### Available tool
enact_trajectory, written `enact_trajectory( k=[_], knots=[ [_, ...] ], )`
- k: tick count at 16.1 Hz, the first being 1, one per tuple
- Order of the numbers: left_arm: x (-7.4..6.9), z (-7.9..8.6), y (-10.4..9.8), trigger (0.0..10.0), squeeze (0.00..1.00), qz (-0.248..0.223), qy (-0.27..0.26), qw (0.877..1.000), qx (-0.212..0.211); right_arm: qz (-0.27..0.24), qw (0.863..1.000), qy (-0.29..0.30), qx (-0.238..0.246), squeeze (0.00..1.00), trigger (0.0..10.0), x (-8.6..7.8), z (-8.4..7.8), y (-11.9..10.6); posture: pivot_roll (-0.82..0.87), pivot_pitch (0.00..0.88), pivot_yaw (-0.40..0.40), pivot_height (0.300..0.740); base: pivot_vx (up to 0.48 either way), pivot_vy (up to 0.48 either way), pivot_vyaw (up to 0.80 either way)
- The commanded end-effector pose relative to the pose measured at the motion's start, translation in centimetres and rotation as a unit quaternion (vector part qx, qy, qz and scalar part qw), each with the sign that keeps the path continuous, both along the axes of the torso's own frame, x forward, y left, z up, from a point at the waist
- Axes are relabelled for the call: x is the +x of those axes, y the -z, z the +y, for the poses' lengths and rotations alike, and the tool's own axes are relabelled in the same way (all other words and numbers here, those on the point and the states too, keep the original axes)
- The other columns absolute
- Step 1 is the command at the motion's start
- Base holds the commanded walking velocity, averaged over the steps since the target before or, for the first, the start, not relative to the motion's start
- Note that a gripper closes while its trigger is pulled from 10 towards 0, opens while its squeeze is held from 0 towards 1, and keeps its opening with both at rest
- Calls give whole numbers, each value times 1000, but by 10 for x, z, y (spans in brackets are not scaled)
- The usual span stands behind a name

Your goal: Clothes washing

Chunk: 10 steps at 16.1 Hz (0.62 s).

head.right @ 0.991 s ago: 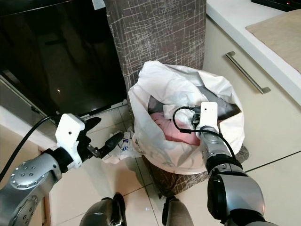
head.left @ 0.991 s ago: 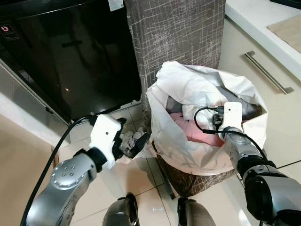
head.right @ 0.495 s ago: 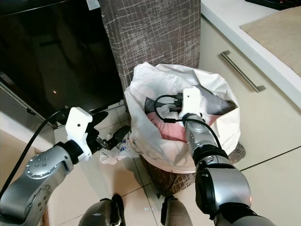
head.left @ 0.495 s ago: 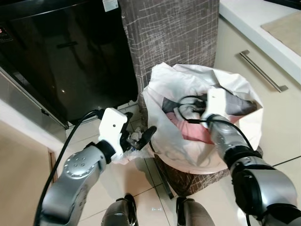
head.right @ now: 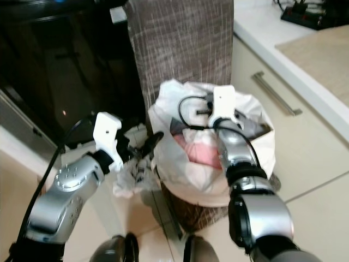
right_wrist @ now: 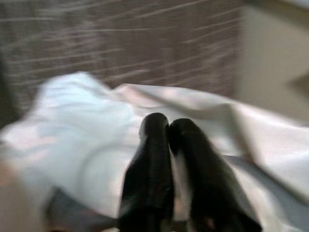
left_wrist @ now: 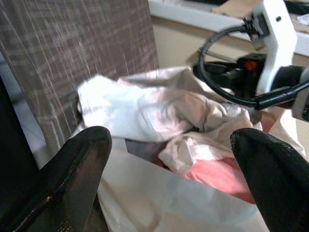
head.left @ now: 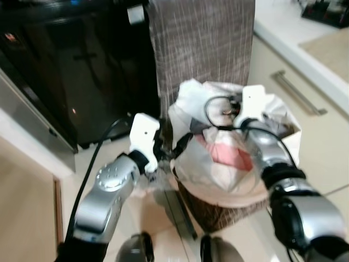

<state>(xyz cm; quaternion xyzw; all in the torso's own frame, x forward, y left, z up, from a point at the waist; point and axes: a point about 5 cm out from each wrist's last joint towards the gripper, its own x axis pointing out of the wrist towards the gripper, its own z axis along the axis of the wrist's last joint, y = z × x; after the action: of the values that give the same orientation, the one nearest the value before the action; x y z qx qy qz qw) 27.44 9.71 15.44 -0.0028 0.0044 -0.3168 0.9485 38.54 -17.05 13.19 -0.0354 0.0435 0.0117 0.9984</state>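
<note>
A white laundry bag stands on a chair with a brown patterned cover. It holds a pink garment (head.left: 232, 153), white cloth (left_wrist: 140, 108) and something grey. My left gripper (head.right: 146, 148) is open at the bag's left rim, its fingers (left_wrist: 82, 159) spread wide over the bag's edge. The right arm (head.left: 267, 147) reaches over the bag towards its back. My right gripper (right_wrist: 166, 133) is shut just above the white cloth, with nothing showing between its fingers.
A dark glass appliance door (head.left: 71, 71) stands to the left, and the chair's brown patterned back (head.left: 202, 43) rises behind the bag. To the right are a cream cabinet with a bar handle (head.left: 297, 93) and a countertop (head.left: 283, 38). Crumpled white stuff (head.right: 126, 183) lies on the floor.
The view has shifted and is blurred. My left gripper has risen and moved right to the bag's rim. My right gripper has gone further towards the back of the bag.
</note>
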Motion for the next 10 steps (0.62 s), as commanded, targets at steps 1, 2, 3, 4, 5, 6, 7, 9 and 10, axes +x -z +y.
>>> enact_trajectory(
  k=[1,2,3,4,5,6,7,9,10],
  knots=[
    [4,-1,2,10000,0,-7,0,1000,14,24,997,72,32,1000,10000,-1,-15,6,-109,39,-1,740,0,0,0],
    [5,-2,2,10000,0,-13,-2,1000,23,28,994,83,60,1000,10000,-1,-15,7,-109,36,0,740,0,0,0],
    [10,0,4,10000,0,-23,-13,999,47,33,990,71,121,1000,10000,-2,-4,10,-109,24,2,740,0,0,0],
    [12,2,6,10000,0,-25,-19,998,55,29,989,57,132,1000,10000,-3,1,10,-111,16,2,740,0,0,0],
    [15,5,6,10000,0,-27,-29,998,54,24,989,51,137,1000,10000,-4,5,11,-112,12,2,740,0,0,0],
    [19,7,5,10000,0,-33,-42,997,56,19,989,52,138,1000,10000,-6,7,12,-113,6,2,740,0,0,0],
    [20,8,5,10000,0,-37,-48,996,58,17,989,59,138,1000,10000,-7,7,13,-113,6,2,740,0,0,0],
    [27,11,8,10000,0,-43,-64,994,77,12,989,77,129,1000,10000,-15,12,20,-123,0,9,740,0,0,0],
    [29,11,8,10000,0,-45,-65,994,75,17,988,81,130,1000,10000,-18,15,25,-131,0,16,740,0,0,0]
  ],
)
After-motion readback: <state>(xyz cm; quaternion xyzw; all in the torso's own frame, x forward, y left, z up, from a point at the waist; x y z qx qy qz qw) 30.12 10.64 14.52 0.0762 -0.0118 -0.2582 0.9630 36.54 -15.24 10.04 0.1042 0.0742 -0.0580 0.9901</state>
